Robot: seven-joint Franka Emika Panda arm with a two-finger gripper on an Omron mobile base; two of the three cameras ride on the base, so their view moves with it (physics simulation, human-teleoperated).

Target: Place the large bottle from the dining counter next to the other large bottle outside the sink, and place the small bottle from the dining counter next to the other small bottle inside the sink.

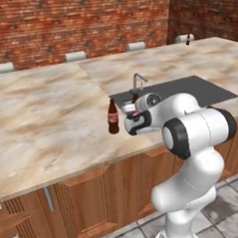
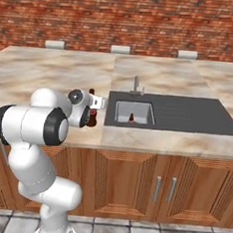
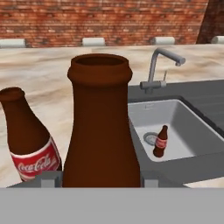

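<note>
held bottle [image 3: 100,127]: a big brown cola bottle is pinched high on its body by the claw [image 3: 101,179], kept upright so it can be stood on its base rather than tipped over. In the hand view the neck rises right in front of the camera.

claw: partly closed on that bottle, with the grey fingertips [image 3: 51,178] seen hugging each side of the body. Looks like a proper grip, not just a touch.

other large bottle [image 1: 112,117]: it's stood on the counter [image 1: 46,125] just left of the sink [image 1: 209,88], outside the basin, label facing out. That's the target neighbour, so the held one is being carried in right beside it, near but apparently not touching.

small bottle in sink [image 3: 160,141]: it's stood upright on the basin floor near the drain, under the faucet [image 3: 159,68]. It's waiting for its twin.

small bottle still to fetch [image 1: 188,39]: it's parked way back on the far dining counter [image 1: 206,51] by the stools, well apart from the sink.

progress guess: first half is nearly finished; the big bottle only needs to be lowered and let go.

risk: the standing bottle could be knocked if the held one is set down too close.
</note>
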